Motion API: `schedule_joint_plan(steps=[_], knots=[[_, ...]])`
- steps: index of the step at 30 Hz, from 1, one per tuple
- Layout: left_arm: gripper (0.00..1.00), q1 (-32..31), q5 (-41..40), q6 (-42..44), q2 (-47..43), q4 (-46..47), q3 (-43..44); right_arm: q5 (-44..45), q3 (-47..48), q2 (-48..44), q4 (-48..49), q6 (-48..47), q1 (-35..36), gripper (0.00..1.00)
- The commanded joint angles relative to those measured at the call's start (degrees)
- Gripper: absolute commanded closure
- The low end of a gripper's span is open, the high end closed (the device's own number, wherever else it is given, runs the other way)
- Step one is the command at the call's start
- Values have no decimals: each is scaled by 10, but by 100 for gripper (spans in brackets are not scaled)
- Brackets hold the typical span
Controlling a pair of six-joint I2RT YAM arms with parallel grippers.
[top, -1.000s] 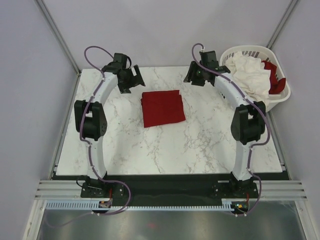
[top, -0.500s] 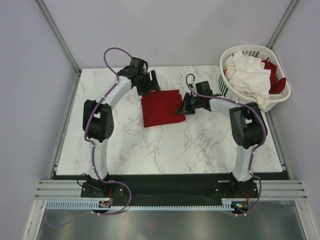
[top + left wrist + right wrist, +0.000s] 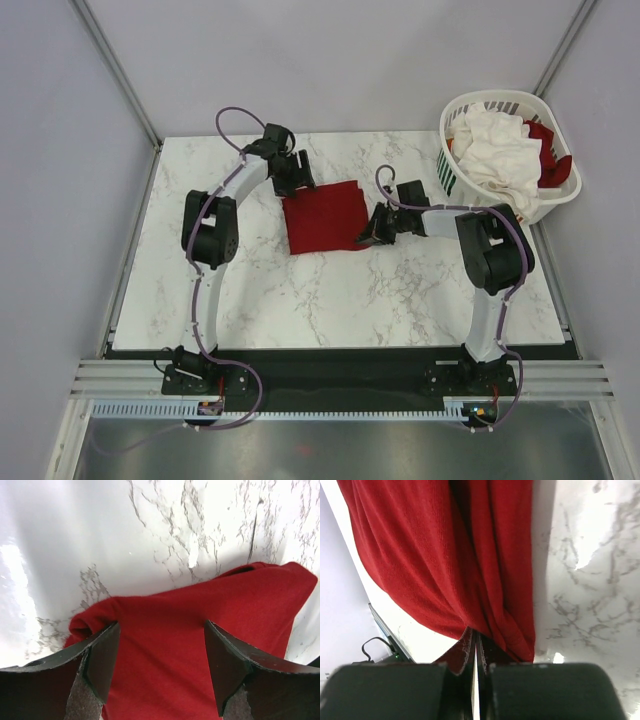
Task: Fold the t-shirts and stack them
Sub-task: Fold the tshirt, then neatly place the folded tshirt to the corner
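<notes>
- Both arms have come down towards the table over the last second. The right gripper was spread a second ago and is now pressed together on the dark red t-shirt, with a pinch of cloth caught between its tips.
- Right wrist view: the red cloth gathers into long folds that run down into the closed tips. Bare marble shows just beside the shirt's edge.
- Overhead view: the pinch sits at the shirt's near right corner, and the right arm is bent low across the table towards it.
- Left gripper: fingers spread, one on either side of the shirt's far left corner, with red cloth lying between them and not clamped. A rolled edge of the cloth sits just beside one finger.
- Left arm reaches over the table's far left part and comes down at that corner.
- Dark red t-shirt: folded to a rough rectangle, flat on the marble in the middle of the table towards the far side — its outline is slightly more skewed than the square it made a second ago.
- Basket stands at the table's far right corner, well apart from both grippers. White t-shirts are heaped in it, with another dark red piece at its right side.
</notes>
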Motion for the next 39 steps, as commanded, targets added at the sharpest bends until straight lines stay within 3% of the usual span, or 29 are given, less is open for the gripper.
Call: schedule_joint_plan(steps=[1,2,4,5,6,8,9,10,15,19,24,25,26,27,30,35,39], knots=[[24,16,-22,44,-5,6,40,62,-31,7,-24,-19,-17,94],[24,18,-21,46,-7,4,45,68,-32,3,-29,-20,-17,91],[23,20,-17,58,-10,-1,65,74,-35,-14,-35,-24,-15,74],[23,19,-17,62,-13,-5,75,77,-34,-22,-42,-25,-15,54],[20,19,-13,67,-15,-9,85,78,-32,-42,-48,-28,-15,46],[10,20,-13,76,-35,-25,114,82,-23,-64,-70,-34,-12,34],[1,20,-31,78,-47,-30,119,85,-16,-89,-80,-38,-10,27],[0,21,-39,79,-60,-34,114,92,-5,-103,-89,-43,-7,24],[0,30,-69,45,-194,-41,-13,130,18,-214,-138,-47,2,19],[3,27,-41,21,-260,-13,-210,155,21,-275,-160,-57,4,13],[7,10,32,-25,-322,95,-446,182,34,-321,-205,-85,3,12],[7,9,32,-25,-321,95,-469,186,32,-327,-207,-87,3,12],[6,7,106,-52,-315,187,-485,193,30,-333,-207,-88,3,11],[5,4,128,-68,-309,226,-504,197,27,-344,-207,-88,4,10],[2,-11,144,-87,-299,296,-537,199,19,-352,-208,-90,3,10],[1,-15,130,-120,-299,377,-580,208,0,-367,-215,-100,3,10],[6,-17,94,-127,-292,378,-592,209,-10,-374,-217,-104,2,10]])
